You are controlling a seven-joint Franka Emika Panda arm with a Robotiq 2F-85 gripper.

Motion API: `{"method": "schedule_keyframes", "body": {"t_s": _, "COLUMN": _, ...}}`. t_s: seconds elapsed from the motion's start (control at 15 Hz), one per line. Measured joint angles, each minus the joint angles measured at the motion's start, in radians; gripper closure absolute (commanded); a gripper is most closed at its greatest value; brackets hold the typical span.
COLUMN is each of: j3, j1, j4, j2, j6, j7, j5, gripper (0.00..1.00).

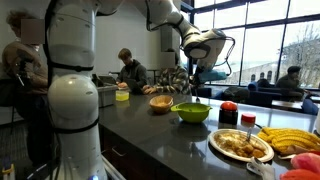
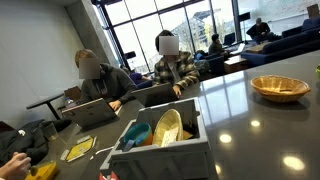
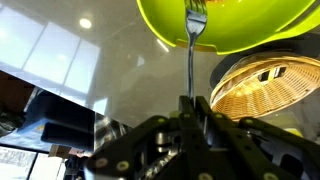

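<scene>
1 arm (image 1: 165, 15) arched, wrist dn | jaws pinching fork (image 3: 190, 60) | tines at grn bowl (image 3: 230, 25)

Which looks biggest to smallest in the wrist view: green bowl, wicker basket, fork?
1. Green bowl: widest, though cut off by the frame.
2. Wicker basket: also cut off, so its gap to the bowl is unsure.
3. Fork: thin, clamped in the gripper.
</scene>
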Motion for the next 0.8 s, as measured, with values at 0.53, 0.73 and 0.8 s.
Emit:
{"method": "schedule_keyframes", "body": {"t_s": 0.53, "j3": -0.006, "j1": 0.010, "j4": -0.105, "j2": -0.040, "j6": 0.010, "j7": -0.003, "j5": 0.003, "gripper": 0.97}}
{"method": "schedule_keyframes", "body": {"t_s": 0.73, "j3": -0.006, "j1": 0.011, "j4": -0.111, "j2": -0.040, "j6": 0.010, "j7": -0.005, "j5": 0.011, "gripper": 0.97}}
{"method": "schedule_keyframes", "body": {"t_s": 0.8, "j3": -0.006, "j1": 0.011, "j4": -0.111, "j2": -0.039, "j6": 0.010, "j7": -0.005, "j5": 0.012, "gripper": 0.97}}
